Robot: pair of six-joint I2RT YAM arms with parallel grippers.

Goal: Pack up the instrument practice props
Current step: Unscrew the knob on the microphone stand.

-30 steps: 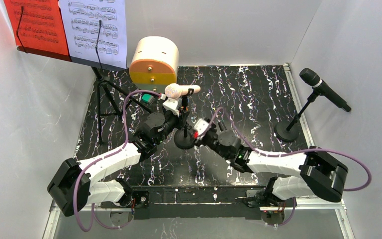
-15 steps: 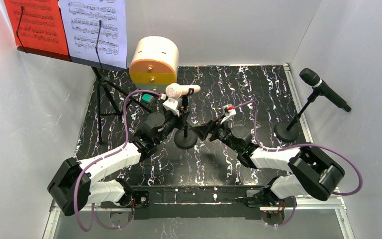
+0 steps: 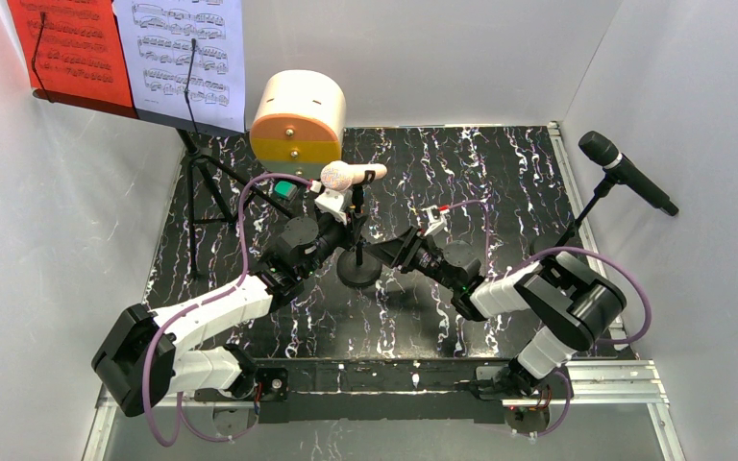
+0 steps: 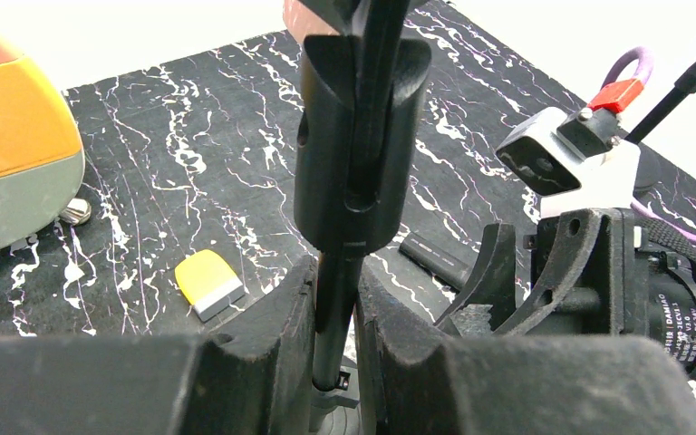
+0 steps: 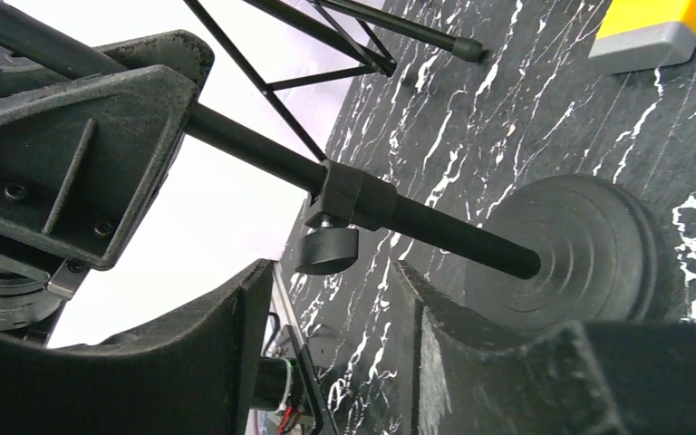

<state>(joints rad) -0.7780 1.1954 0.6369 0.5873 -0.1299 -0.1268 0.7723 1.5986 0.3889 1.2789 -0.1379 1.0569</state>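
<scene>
That small black round-based mic holder (image 3: 358,272), mid black marbled surface (image 3: 500,182) with a cream microphone (image 3: 341,176) clipped on top, looks stiff but top-heavy: left pincer (image 4: 335,304) clamps its thin pole, right pincer (image 5: 335,281) gapes open, seemingly untouching, low by the base, the steadier hold.

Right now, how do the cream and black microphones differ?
The cream microphone sits centre-scene; the black microphone stands far right. The left gripper clamps the cream microphone's stand; no gripper holds the black microphone's stand. Both perch on thin black poles.
</scene>
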